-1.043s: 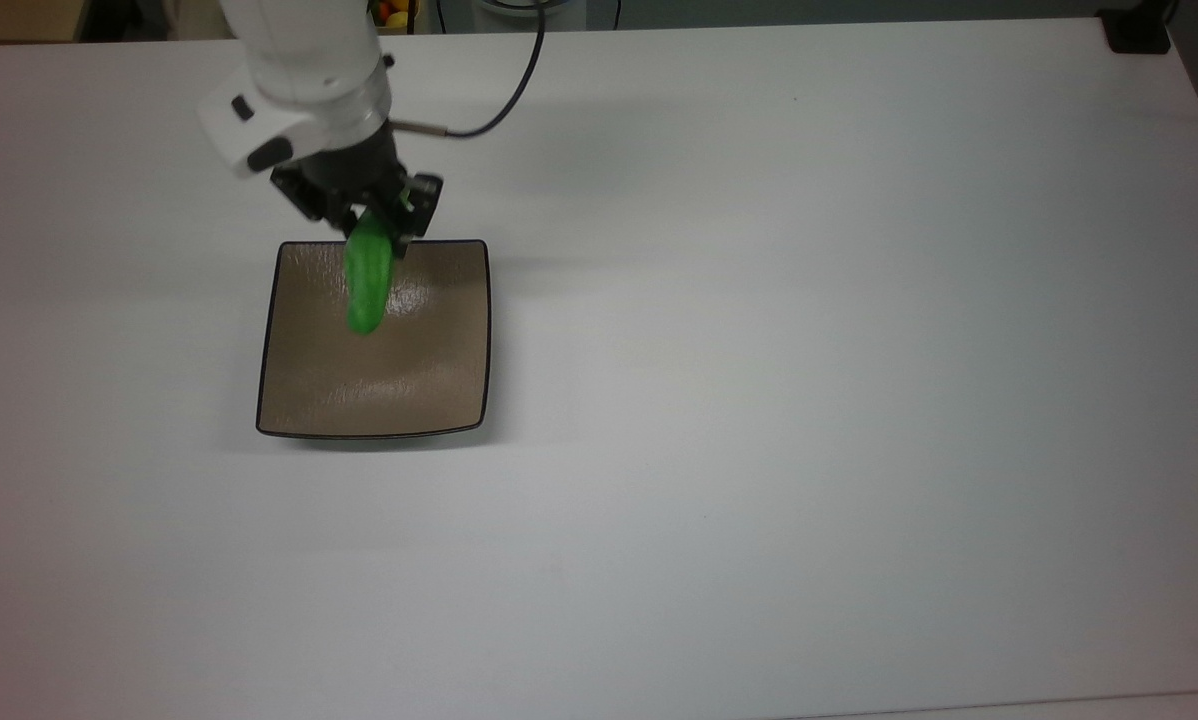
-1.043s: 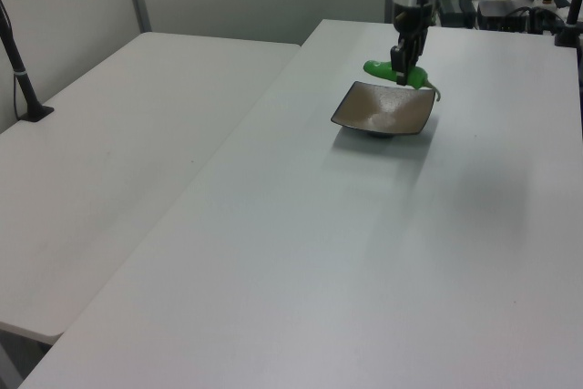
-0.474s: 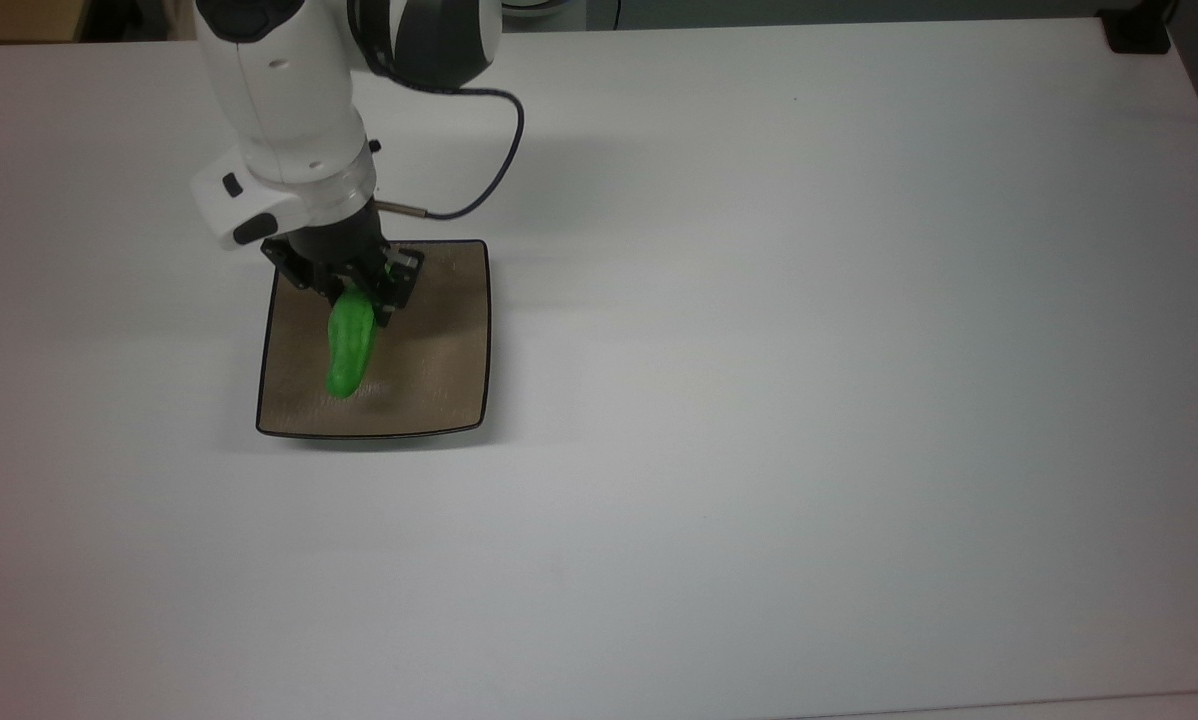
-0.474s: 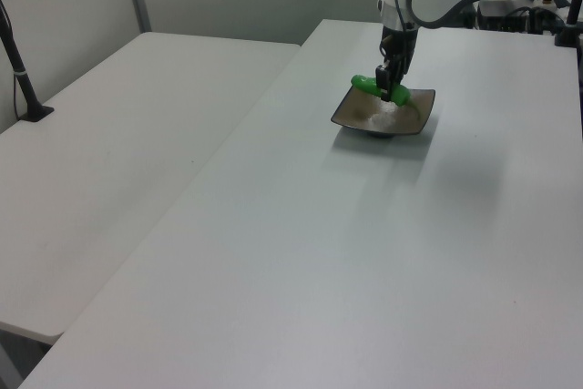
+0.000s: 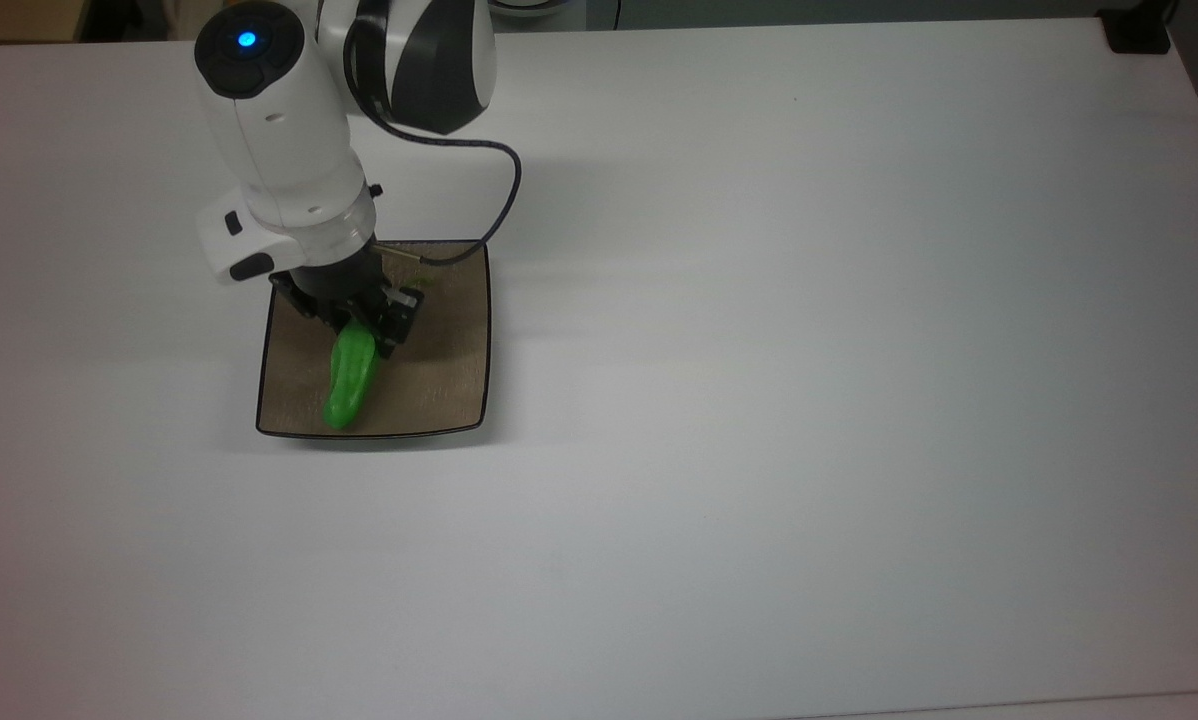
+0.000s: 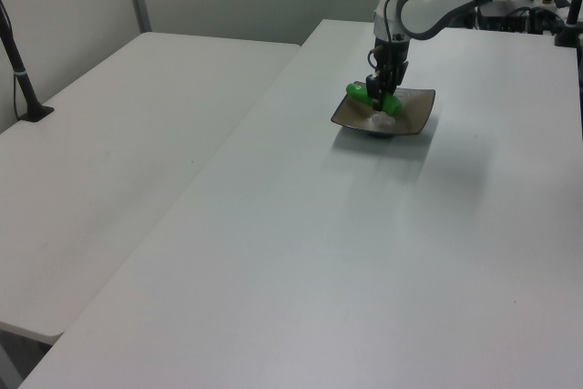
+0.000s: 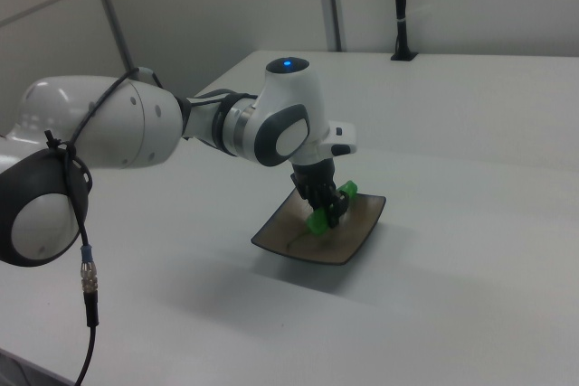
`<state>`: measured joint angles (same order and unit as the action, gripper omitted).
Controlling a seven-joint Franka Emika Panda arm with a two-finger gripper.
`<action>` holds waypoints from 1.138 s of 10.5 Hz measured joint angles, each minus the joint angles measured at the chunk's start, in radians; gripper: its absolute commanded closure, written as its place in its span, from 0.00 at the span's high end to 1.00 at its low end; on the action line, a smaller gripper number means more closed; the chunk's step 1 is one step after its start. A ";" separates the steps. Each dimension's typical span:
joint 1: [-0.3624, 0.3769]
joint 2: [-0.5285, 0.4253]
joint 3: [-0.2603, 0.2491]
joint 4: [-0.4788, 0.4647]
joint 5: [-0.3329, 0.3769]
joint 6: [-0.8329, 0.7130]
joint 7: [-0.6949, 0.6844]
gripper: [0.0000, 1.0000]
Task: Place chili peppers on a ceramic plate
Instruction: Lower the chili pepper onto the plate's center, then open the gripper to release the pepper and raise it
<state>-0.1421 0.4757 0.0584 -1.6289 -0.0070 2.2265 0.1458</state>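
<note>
Since a second earlier, the arm has carried the green pepper from above the plate's far edge down and across, so that the pepper now sits low over the plate's near left part. In the top view, the gripper is closed on the stem end of the chili pepper, whose body slants down toward the top view's lower left, its tip close to the plate's lower rim. The square tan-brown ceramic plate lies on the white table, in the top view's left half, and the arm's white wrist covers the plate's upper left corner. A black cable loops from the wrist above the plate's upper edge. In the left view, the gripper points straight down over the plate, pinching the pepper, whose end juts toward the left view's left, over the rim. A second white table stands beside the first, on the left view's left. In the right view, the gripper clamps the pepper above the middle of the plate; whether the pepper touches the plate's surface cannot be told.
</note>
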 measured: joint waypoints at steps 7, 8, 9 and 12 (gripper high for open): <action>0.002 0.016 0.000 0.002 0.033 0.029 0.002 1.00; 0.002 0.016 0.000 0.004 0.041 0.029 0.012 1.00; 0.003 0.014 0.000 0.010 0.041 0.029 0.040 1.00; 0.014 -0.054 0.004 0.037 0.041 -0.042 0.070 1.00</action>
<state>-0.1285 0.4221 0.0628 -1.5917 0.0336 2.1841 0.2162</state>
